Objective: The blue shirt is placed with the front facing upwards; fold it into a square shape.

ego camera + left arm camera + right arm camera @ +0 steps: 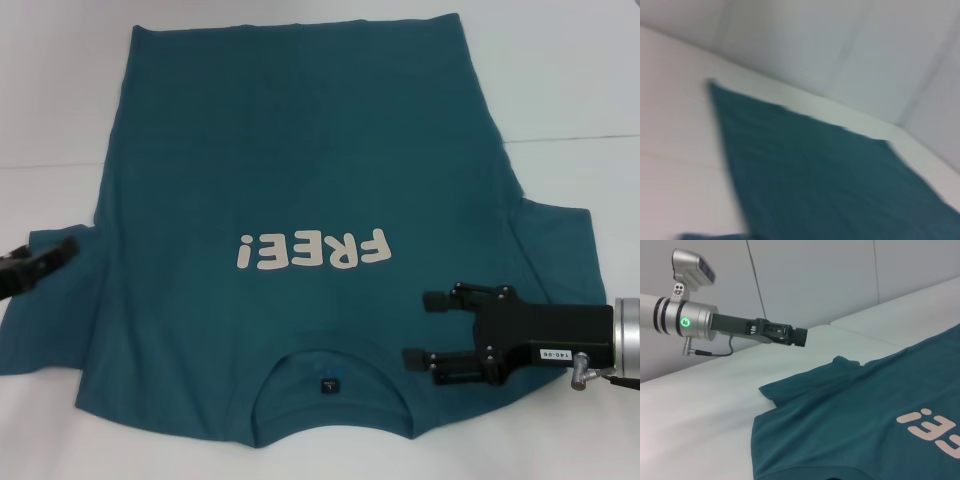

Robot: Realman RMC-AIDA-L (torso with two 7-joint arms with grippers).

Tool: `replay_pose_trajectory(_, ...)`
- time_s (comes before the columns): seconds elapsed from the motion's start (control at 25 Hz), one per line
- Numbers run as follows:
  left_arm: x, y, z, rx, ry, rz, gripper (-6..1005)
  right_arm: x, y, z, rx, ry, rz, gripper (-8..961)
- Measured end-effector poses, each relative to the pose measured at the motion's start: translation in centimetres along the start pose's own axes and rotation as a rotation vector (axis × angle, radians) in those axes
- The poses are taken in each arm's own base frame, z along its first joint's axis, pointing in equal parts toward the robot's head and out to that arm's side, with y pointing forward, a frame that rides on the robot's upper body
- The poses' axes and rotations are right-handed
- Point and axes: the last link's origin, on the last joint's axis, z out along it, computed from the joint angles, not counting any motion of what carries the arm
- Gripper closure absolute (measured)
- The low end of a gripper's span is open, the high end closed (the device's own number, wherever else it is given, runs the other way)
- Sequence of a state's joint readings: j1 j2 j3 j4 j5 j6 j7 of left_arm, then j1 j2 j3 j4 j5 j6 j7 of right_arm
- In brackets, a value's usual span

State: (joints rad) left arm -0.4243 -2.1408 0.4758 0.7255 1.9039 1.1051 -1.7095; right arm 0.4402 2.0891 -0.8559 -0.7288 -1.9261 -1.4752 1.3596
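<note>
The blue shirt [300, 150] lies spread flat, front up, its cream "FREE!" print [310, 250] upside down to me and its collar [330, 372] nearest my body. My right gripper [415, 328] is open just above the shoulder beside the collar, fingers pointing toward the shirt's middle, nothing between them. My left gripper [60, 252] sits at the far left over the outer edge of the left sleeve [50, 320]. In the right wrist view the left gripper [799, 336] hovers above the table past the sleeve tip [840, 362]. The left wrist view shows the shirt [830, 175], the table and the wall behind.
A white padded table [580, 80] carries the shirt, with bare surface on both sides and beyond the hem. The right sleeve [560, 250] spreads out behind the right gripper. A pale wall [840, 280] rises close behind the table.
</note>
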Motion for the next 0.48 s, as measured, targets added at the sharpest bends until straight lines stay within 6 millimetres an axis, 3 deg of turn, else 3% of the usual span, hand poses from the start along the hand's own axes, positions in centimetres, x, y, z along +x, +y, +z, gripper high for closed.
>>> replay_pose_trajectory(0.48, -0.7, -3.8, -0.3, 0.216, -0.006, -0.132, 174, -0.1, -0.2, 0.0, 0.008, 0.002, -0.005, 26)
